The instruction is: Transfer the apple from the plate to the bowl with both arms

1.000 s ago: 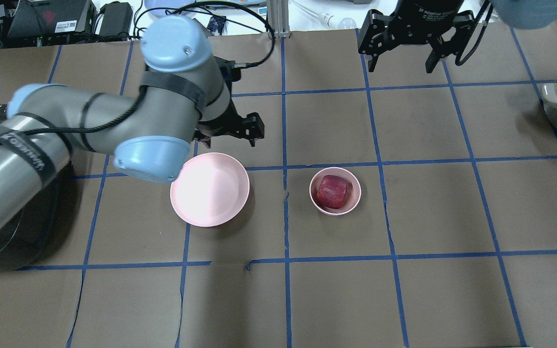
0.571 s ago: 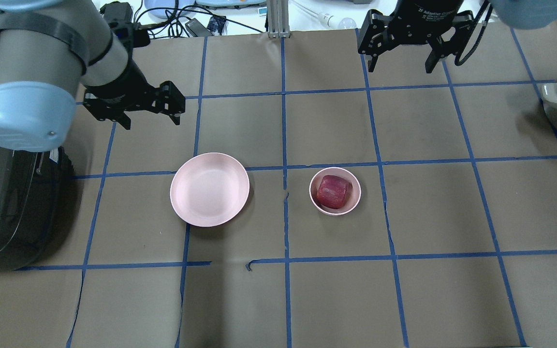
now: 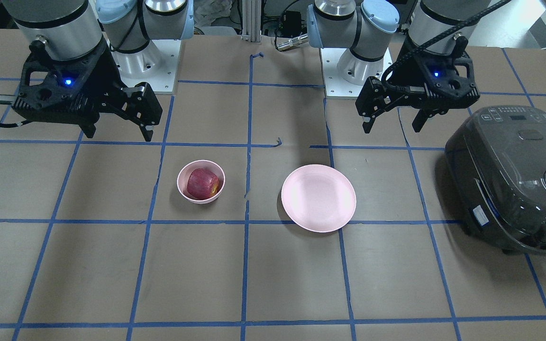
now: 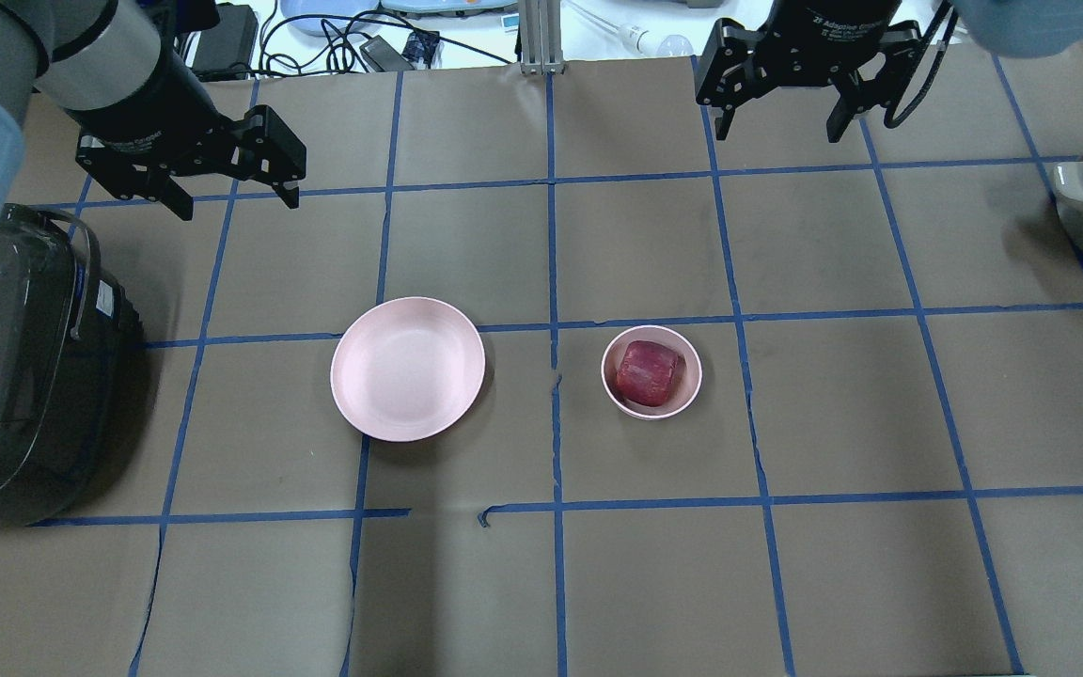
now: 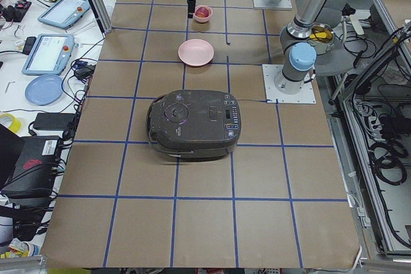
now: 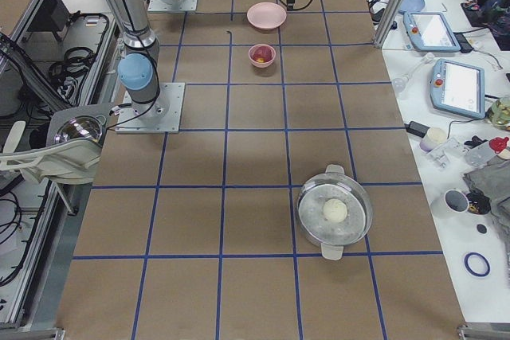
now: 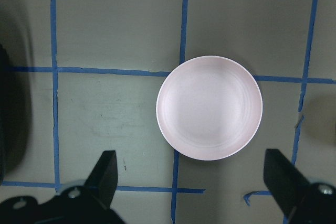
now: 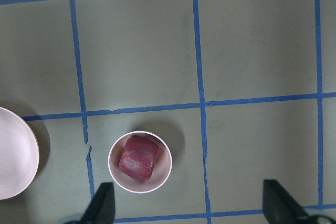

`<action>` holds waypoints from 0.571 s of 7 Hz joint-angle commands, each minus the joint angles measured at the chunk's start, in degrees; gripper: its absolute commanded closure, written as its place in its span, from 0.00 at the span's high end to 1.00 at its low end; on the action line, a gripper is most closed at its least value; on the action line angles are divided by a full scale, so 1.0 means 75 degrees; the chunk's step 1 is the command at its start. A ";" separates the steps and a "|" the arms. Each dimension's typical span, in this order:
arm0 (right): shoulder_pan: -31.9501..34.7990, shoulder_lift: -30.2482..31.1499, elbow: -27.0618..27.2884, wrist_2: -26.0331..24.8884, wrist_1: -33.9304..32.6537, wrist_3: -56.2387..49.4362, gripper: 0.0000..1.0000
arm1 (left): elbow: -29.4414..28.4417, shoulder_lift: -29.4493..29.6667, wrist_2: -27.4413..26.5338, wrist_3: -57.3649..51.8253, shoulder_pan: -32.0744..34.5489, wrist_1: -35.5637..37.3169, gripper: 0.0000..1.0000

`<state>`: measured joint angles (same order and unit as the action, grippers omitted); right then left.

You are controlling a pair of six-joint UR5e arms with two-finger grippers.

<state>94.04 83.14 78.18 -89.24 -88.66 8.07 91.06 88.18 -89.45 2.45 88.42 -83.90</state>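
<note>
Apple [image 4: 650, 372] lies inside bowl [image 4: 651, 413] on the surface [image 4: 880, 423]. Plate [image 4: 407, 369] sits apart at the bowl's 9 o'clock. Right pincer [image 4: 781, 133] hangs at the bowl's 1 o'clock, pointing down, jaws wide, holding nothing. Left pincer [image 4: 239, 207], at the plate's 10 o'clock, likewise.

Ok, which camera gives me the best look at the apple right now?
Right wrist-mounted: the apple lies unobstructed inside the bowl, seen from straight above. Front-facing adds its yellowish patch; overhead shows it smaller; side views show a tiny speck; left wrist misses it.
</note>
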 commanded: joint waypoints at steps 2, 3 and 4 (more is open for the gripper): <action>0.0000 0.0000 0.0006 0.0015 -0.0003 0.0002 1.00 | -0.0129 0.0056 -0.0014 -0.0104 -0.0059 -0.0320 1.00; 0.0000 0.0000 0.0006 0.0039 -0.0014 -0.0009 1.00 | -0.0141 0.0044 0.0009 -0.0104 -0.0082 -0.0379 1.00; 0.0000 -0.0023 0.0006 0.0027 -0.0015 -0.0009 1.00 | -0.0129 0.0044 0.0021 -0.0104 -0.0070 -0.0391 1.00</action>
<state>94.04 83.09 78.22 -89.05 -88.72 8.03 90.09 88.52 -89.42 1.70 87.89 -86.46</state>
